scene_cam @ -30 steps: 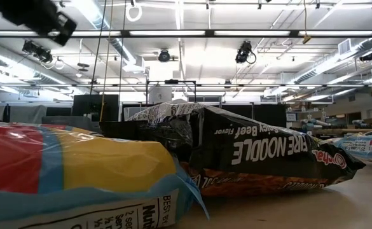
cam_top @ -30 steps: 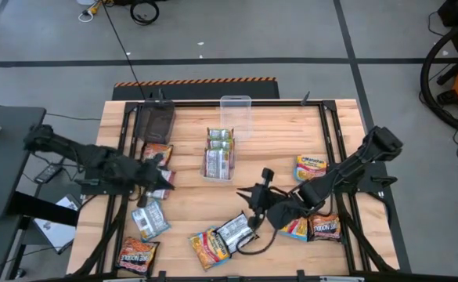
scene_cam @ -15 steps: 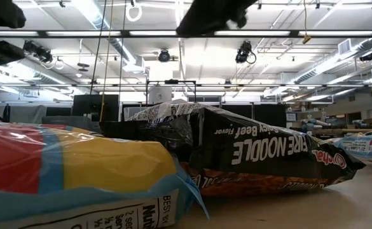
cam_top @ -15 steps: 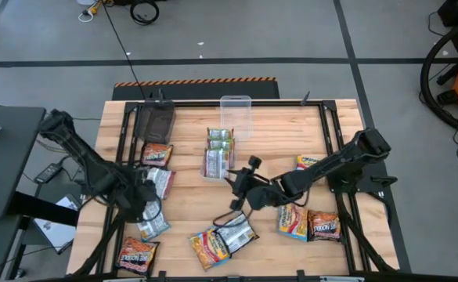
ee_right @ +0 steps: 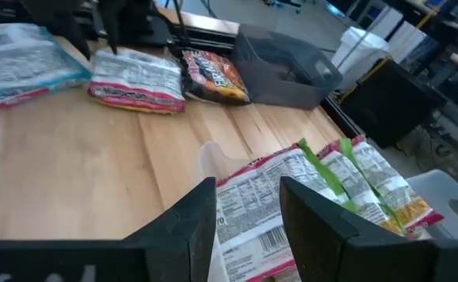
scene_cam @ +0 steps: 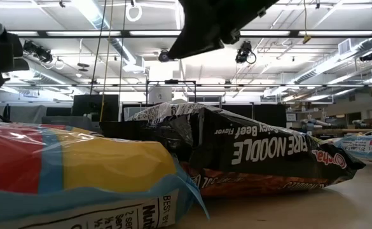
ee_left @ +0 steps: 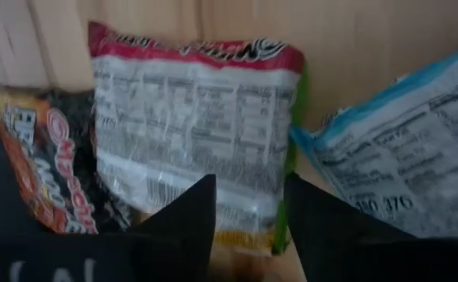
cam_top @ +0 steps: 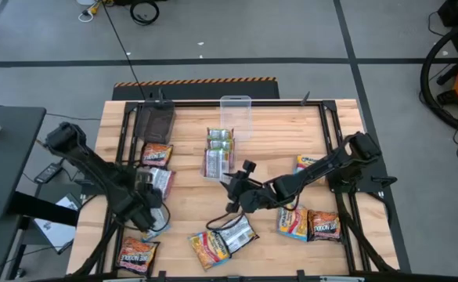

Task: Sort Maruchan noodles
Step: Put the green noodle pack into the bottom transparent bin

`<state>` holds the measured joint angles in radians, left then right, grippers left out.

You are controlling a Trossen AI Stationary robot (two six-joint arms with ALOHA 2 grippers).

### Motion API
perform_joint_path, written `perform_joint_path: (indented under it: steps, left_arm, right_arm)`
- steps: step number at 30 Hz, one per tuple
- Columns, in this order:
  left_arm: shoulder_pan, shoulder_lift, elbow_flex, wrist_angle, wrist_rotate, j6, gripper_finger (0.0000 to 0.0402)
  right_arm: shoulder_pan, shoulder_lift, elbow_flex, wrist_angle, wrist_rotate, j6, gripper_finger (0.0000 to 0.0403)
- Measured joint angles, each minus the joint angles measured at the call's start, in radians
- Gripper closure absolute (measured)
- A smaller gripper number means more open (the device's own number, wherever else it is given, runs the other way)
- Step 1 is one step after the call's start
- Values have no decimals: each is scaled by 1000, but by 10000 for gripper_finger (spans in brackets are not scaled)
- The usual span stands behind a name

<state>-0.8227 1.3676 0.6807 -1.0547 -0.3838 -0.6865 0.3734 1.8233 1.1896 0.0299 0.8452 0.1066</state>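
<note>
Both arms are matte black from base to tip, built of slim tubular links joined by chunkier, rounded joint housings. The left gripper [cam_top: 145, 208] and the right gripper [cam_top: 240, 193] are black too, each ending in two flat, wedge-shaped fingers [ee_right: 191, 221] with plain, dull faces. A thin dark cable loops beside the right arm's wrist.

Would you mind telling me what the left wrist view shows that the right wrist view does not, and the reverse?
Both wrist views: the left claw, open, close above the red-edged packet. Only the right wrist view: the right claw, open, the grey bin, and green-striped packets beside that claw. Both appear to share the red-edged packet, the dark packet and the blue packet, lying on the wooden table.
</note>
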Motion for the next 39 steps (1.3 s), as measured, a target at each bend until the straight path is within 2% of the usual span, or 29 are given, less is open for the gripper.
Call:
perform_joint_path:
  steps: [8,12,17,23,30,35,39]
  left_arm:
    - [0,110,0,61,-18,29,261]
    - [0,135,4,52,-8,25,303]
    - [9,131,10,37,33,18,386]
    - [80,86,99,-48,79,99,397]
    - [269,-12,326,-178,147,323,399]
    - [488,-65,510,-178,281,527,400]
    - [692,-48,640,-122,401,682,401]
  right_arm:
    - [49,-17,0,2,25,-32,256]
    - [56,-20,0,2,28,-43,256]
    - [69,-24,0,7,29,-58,256]
    - [94,-36,0,6,78,-64,256]
    - [128,-38,0,-2,89,-84,258]
    - [164,-53,0,-40,54,-59,258]
    - [201,-108,0,-124,40,48,258]
